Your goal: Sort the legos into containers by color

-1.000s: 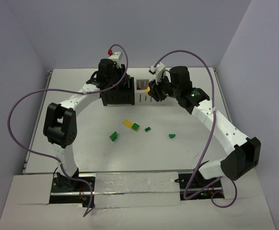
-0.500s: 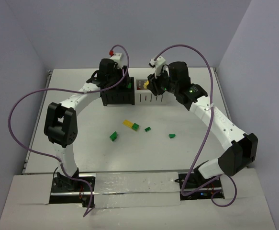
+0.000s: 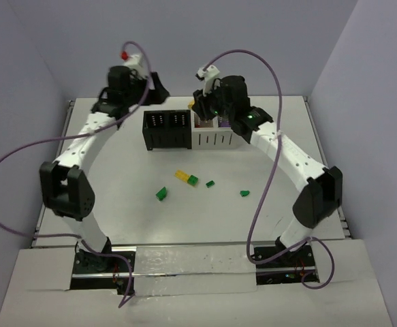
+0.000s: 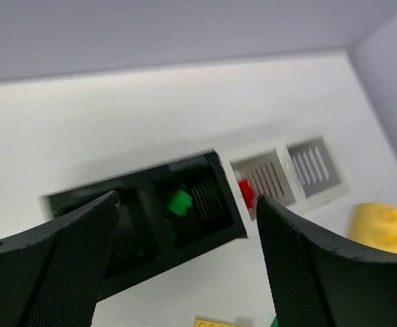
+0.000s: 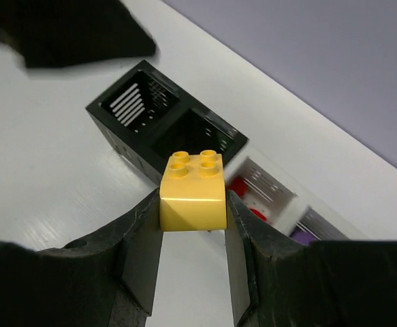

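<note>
1. Has drawn the left hand point(image 4: 188, 201) up and back from the containers point(image 3: 184, 136) since a second ago; holds it spread wide, with nothing between the fingers.
2. Has swung the right hand point(image 5: 193, 204) leftward over the row; keeps it clamped on a yellow lego point(image 5: 191, 187), with the black bins point(image 5: 164, 129) just ahead and the white bins point(image 5: 270, 187) ahead-right.
3. Below the left hand: a green lego point(image 4: 180, 202) in a black bin, a red lego point(image 4: 246, 193) in the adjoining white one.
4. Well behind both hands, on the bench point(image 3: 116, 177): a loose yellow piece point(image 3: 182, 174) touching a green piece point(image 3: 193, 180), with three more green ones apart.
</note>
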`<action>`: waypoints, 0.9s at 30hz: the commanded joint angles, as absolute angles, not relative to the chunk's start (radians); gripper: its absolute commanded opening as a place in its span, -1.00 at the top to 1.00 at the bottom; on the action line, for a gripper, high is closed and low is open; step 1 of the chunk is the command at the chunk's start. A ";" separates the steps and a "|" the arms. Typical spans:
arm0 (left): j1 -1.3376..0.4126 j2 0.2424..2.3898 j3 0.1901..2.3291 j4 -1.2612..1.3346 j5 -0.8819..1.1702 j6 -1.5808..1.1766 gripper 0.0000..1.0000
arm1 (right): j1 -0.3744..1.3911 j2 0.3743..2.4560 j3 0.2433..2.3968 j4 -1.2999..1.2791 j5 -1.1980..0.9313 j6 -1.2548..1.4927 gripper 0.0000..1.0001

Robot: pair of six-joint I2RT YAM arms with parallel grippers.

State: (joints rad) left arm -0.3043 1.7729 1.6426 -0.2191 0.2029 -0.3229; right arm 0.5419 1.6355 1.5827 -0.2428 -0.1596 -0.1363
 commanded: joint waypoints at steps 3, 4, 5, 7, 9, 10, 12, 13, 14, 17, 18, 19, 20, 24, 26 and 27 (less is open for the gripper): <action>-0.088 1.433 1.575 -0.213 0.266 -0.369 -0.99 | 0.639 1.832 1.779 -0.149 -0.138 -0.097 1.00; -0.070 1.412 1.543 -0.237 0.265 -0.347 -0.98 | 0.646 1.864 1.798 -0.139 -0.134 -0.092 1.00; -0.061 1.375 1.522 -0.254 0.263 -0.335 -0.98 | 0.658 1.885 1.812 -0.126 -0.131 -0.087 1.00; -0.046 1.337 1.471 -0.295 0.257 -0.316 -0.98 | 0.669 1.943 1.860 -0.123 -0.135 -0.081 1.00; -0.032 1.280 1.398 -0.306 0.263 -0.305 -0.98 | 0.683 1.993 1.909 -0.128 -0.135 -0.063 1.00; -0.027 1.263 1.372 -0.303 0.264 -0.299 -0.98 | 0.685 2.026 1.933 -0.125 -0.141 -0.058 1.00; -0.020 1.235 1.329 -0.305 0.268 -0.288 -0.99 | 0.694 2.063 1.965 -0.115 -0.140 -0.050 1.00; -0.017 1.225 1.311 -0.311 0.278 -0.277 -0.99 | 0.699 2.093 1.991 -0.116 -0.140 -0.050 1.00; -0.015 1.222 1.302 -0.327 0.291 -0.262 -0.99 | 0.704 2.113 2.010 -0.121 -0.143 -0.052 1.00; -0.012 1.216 1.273 -0.385 0.348 -0.169 -0.98 | 0.715 2.165 2.064 -0.126 -0.147 -0.058 1.00; -0.012 1.212 1.258 -0.399 0.361 -0.138 -0.98 | 0.717 2.190 2.075 -0.132 -0.148 -0.059 1.00; -0.011 1.200 1.244 -0.425 0.392 -0.099 -0.97 | 0.718 2.202 2.089 -0.145 -0.144 -0.062 0.98; -0.009 1.191 1.223 -0.440 0.430 -0.054 -0.95 | 0.719 2.213 2.098 -0.149 -0.143 -0.065 0.98; -0.009 1.132 1.082 -0.472 0.528 0.124 -0.85 | 0.721 2.237 2.091 -0.160 -0.141 -0.071 0.93; -0.009 1.103 1.032 -0.477 0.537 0.158 -0.84 | 0.722 2.238 2.076 -0.154 -0.141 -0.074 0.88; -0.008 1.094 1.001 -0.480 0.542 0.176 -0.84 | 0.723 2.240 2.070 -0.154 -0.138 -0.074 0.85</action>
State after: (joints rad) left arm -0.0144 1.1646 1.0753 -0.4414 0.4533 0.0221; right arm 0.7130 2.2362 2.0495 -0.1875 -0.1467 -0.0713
